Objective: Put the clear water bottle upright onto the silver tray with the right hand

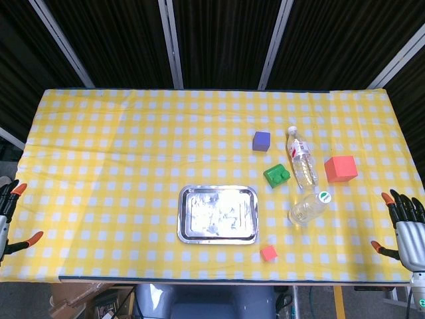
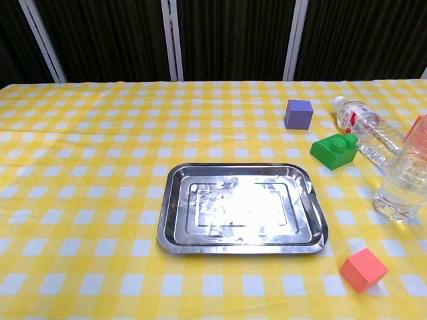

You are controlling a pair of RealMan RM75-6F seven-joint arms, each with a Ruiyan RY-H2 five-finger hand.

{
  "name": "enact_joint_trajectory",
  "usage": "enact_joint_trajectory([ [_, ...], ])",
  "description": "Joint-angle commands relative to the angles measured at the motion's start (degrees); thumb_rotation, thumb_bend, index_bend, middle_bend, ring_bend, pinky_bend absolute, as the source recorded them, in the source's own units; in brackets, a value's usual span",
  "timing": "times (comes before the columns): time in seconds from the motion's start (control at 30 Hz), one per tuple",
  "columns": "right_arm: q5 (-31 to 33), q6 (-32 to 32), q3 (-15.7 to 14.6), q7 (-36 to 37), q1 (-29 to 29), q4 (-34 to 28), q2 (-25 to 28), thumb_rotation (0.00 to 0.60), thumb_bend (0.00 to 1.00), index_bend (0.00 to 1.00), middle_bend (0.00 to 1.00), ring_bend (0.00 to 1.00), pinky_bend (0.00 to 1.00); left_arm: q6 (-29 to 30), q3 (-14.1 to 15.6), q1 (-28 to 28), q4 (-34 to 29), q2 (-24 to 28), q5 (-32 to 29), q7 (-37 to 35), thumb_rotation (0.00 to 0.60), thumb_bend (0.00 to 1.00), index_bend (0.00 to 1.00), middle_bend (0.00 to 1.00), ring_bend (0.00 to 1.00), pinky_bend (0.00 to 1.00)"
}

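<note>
right hand (image 1: pixel 406 226) at near right table edge, fingers spread, holding nothing | left hand (image 1: pixel 8 216) at near left edge, holding nothing | tray (image 1: pixel 218 234) near centre | two bottles right of tray: one (image 1: pixel 309 207) near, one (image 1: pixel 301 157) lying beyond it, beside green block (image 1: pixel 277 175)

The tray (image 1: pixel 218 213) lies on the yellow checked cloth (image 1: pixel 119 153). Right of it a clear bottle (image 1: pixel 309 207) stands upright with a green-marked cap; beyond that a second bottle (image 1: pixel 300 157) lies on its side. A green brick (image 1: pixel 277 175) sits between tray and lying bottle, a purple cube (image 1: pixel 261 140) farther back, a red cube (image 1: pixel 340 168) far right, a small pink block (image 1: pixel 268 252) just off the tray's near right corner. The right hand (image 1: pixel 408 224) and left hand (image 1: pixel 8 211) hang at the cloth's edges, fingers apart, holding nothing.
</note>
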Motion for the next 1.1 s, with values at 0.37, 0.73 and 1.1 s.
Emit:
enact_joint_trajectory([
  [0.37,-0.4,-0.1,-0.4,-1.1,-0.2,-1.3,0.4,0.6,0.08,0.05,0.0,0.0,0.0,0.4,0.7,0.1,-1.2,-0.1,1.4,1.7,0.6,0.14,0.01,0.0,0.0,0.0],
  [0.73,0.2,-4.2,-1.7,4.0,0.2,-3.7,0.7,0.6,0.08,0.09,0.01,0.0,0.0,-2.3,1.1,-0.9,-1.2,-0.7,0.7,2.6,0.6,0.14,0.01,0.0,0.0,0.0],
  [1.1,-1.4,-25.3,-1.4,36.9,11.7,-0.7,0.2,0.6,0.08,0.15,0.06,0.0,0.0,-3.1,1.5,-0.9,-2.1,-0.7,0.2,5.2,0.6,0.14,0.01,0.0,0.0,0.0],
])
